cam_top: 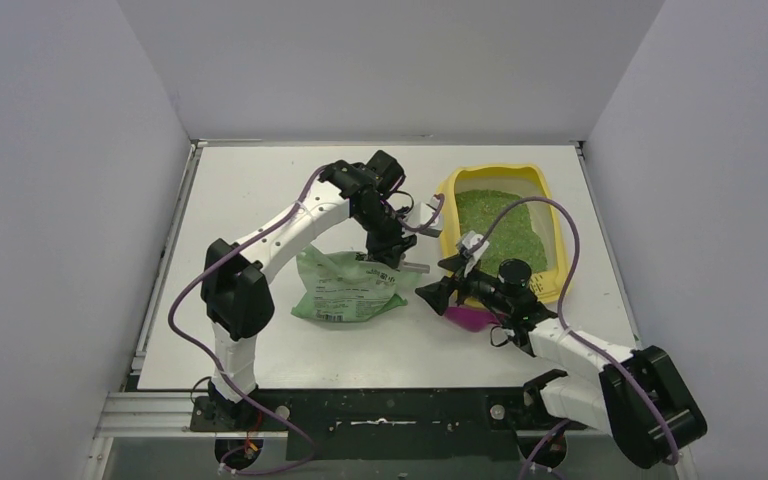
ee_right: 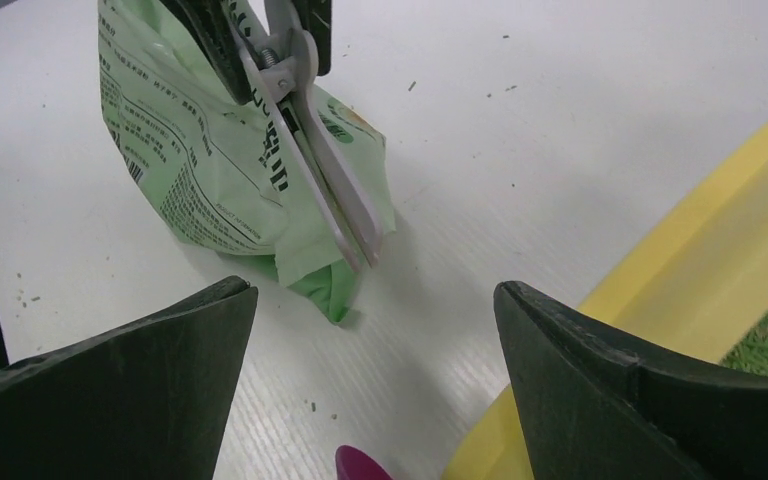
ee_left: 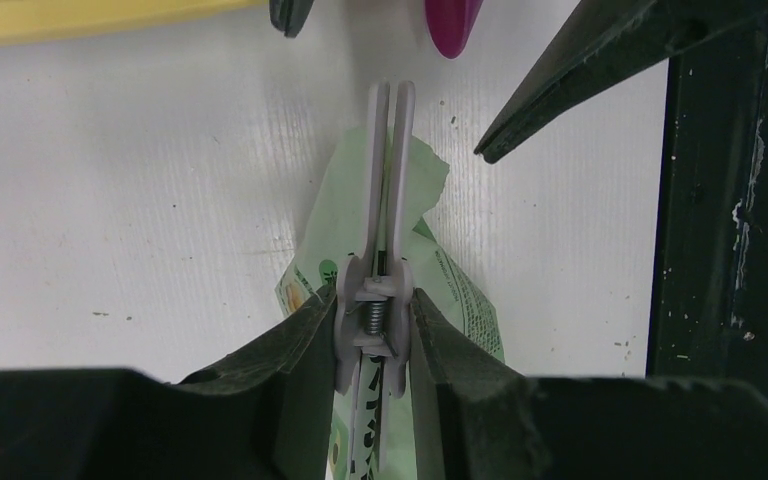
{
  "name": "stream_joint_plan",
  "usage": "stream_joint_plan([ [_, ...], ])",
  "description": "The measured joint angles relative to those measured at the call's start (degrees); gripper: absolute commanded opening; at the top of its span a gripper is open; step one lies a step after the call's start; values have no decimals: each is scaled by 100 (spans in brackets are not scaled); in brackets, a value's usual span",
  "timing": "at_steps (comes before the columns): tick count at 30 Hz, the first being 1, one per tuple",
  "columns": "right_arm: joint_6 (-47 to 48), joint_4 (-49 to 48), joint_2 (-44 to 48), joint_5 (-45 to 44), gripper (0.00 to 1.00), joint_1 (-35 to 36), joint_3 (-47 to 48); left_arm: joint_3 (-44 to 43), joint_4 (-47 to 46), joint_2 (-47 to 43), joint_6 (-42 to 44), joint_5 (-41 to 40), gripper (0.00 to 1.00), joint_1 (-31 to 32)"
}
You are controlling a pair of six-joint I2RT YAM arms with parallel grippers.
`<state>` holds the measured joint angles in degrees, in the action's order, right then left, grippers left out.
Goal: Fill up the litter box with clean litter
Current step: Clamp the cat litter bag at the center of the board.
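Now | my left gripper pinches the clip on the green bag, fingers nearly together | my right gripper wide open, holding nothing, by the scoop | litter box far right on the table, litter inside

Left arm, white links with black joints, arches from lower left to frame centre, wrist pitched down. Left gripper is pinched on a grey plastic spring clip. Right arm reaches in low from lower right. Right gripper has its jaws spread wide.
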<state>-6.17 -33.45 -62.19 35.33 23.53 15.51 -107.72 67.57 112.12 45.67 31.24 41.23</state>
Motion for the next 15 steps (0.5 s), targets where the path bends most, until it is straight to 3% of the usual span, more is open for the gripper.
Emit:
stream_joint_plan([
  [7,560,-782,-946,74,92,251,262,35,0,-4,66,70,14,-26],
  [15,702,-1600,-1812,221,81,295,533,173,-31,-133,133,289,13,-212],
])
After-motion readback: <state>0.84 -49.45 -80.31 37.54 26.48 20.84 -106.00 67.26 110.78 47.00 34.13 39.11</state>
